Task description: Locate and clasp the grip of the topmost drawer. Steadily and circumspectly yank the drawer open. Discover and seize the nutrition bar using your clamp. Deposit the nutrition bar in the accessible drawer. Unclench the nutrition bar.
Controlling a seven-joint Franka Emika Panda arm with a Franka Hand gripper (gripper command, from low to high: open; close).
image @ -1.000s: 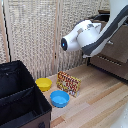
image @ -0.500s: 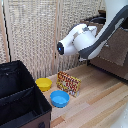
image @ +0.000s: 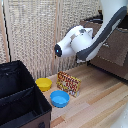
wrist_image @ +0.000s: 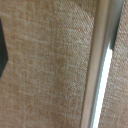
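Wrist view: grey-brown woven drawer front [wrist_image: 45, 65] fills frame, silvery bar handle [wrist_image: 100, 65] close. Pincer state: cannot tell. Drawer apparently not yet pulled. Red-yellow nutrition bar packet [image: 68, 83] lies on wooden floor [image: 100, 105], beside bowls; everything remains.

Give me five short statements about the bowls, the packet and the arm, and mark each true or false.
1. The nutrition bar stands on the wooden floor. True.
2. The blue bowl is stacked inside the yellow bowl. False: they sit apart.
3. The arm holds the nutrition bar. False: it lies far from the arm.
4. A black box is at the exterior view's left. True.
5. The wrist view shows a silvery bar handle. True.
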